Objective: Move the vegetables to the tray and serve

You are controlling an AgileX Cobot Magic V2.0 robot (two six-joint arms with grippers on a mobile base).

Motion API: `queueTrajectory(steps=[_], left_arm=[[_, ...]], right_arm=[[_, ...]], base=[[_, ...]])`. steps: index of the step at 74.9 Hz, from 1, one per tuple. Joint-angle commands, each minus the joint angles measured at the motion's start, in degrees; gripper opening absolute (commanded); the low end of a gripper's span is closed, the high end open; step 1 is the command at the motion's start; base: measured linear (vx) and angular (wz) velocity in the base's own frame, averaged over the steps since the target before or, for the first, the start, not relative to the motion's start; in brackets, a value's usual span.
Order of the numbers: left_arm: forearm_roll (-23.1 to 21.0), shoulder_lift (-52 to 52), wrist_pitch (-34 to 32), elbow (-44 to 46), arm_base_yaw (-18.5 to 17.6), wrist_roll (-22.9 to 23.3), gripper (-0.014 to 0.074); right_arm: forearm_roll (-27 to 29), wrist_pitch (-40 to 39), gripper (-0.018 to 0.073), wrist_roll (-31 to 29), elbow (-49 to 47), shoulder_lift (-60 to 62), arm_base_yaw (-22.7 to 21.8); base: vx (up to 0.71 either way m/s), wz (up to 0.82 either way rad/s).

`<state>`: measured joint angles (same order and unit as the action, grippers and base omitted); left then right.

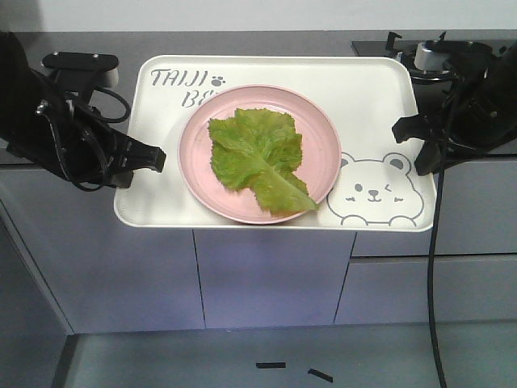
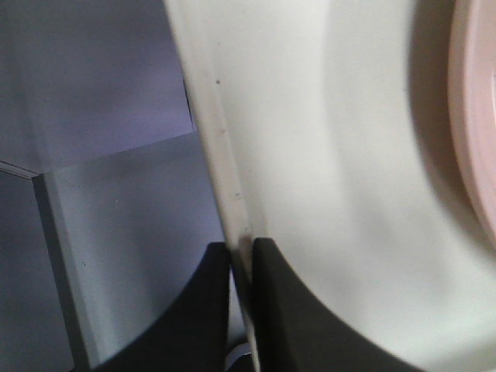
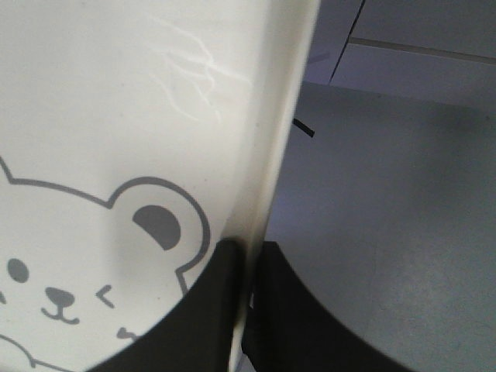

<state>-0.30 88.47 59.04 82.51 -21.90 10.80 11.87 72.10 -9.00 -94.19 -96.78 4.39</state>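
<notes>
Tray (image 1: 153,206), seemingly aloft, between fingers (image 2: 205,310) (image 3: 209,310)

Place: a kitchen is indicated; whether it is a home or a test kitchen cannot be told.
Worktop: a dark grey worktop (image 1: 266,40) is seen running along a plain white wall (image 1: 242,12).
Hob: a black burner (image 1: 426,55) with a metal cap is set into the worktop at one end.
Cabinets: flat pale grey cabinet fronts (image 1: 266,279), divided by narrow door seams, are fitted under the worktop.
Floor: a smooth grey floor (image 1: 242,356) is seen below the cabinets.
Food ware: a lettuce (image 1: 258,153) leaf is laid on a pink plate (image 1: 198,153), which is carried on a cream tray (image 1: 161,206) printed with a bear face.
</notes>
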Motion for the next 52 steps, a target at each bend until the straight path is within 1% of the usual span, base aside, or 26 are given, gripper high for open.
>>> queueTrajectory(steps=[1,52], left_arm=[[-4.6,-2.6,-5.3,1.7,-1.1,-1.5,-0.0006],[-4.6,-2.6,-5.3,1.7,-1.1,-1.5,-0.0006]], right_arm=[[5.5,-1.9,-0.0006,-1.5,-1.5,2.8,0.6],[5.5,-1.9,-0.0006,-1.5,-1.5,2.8,0.6]], base=[[0.00,0.00],[0.00,0.00]])
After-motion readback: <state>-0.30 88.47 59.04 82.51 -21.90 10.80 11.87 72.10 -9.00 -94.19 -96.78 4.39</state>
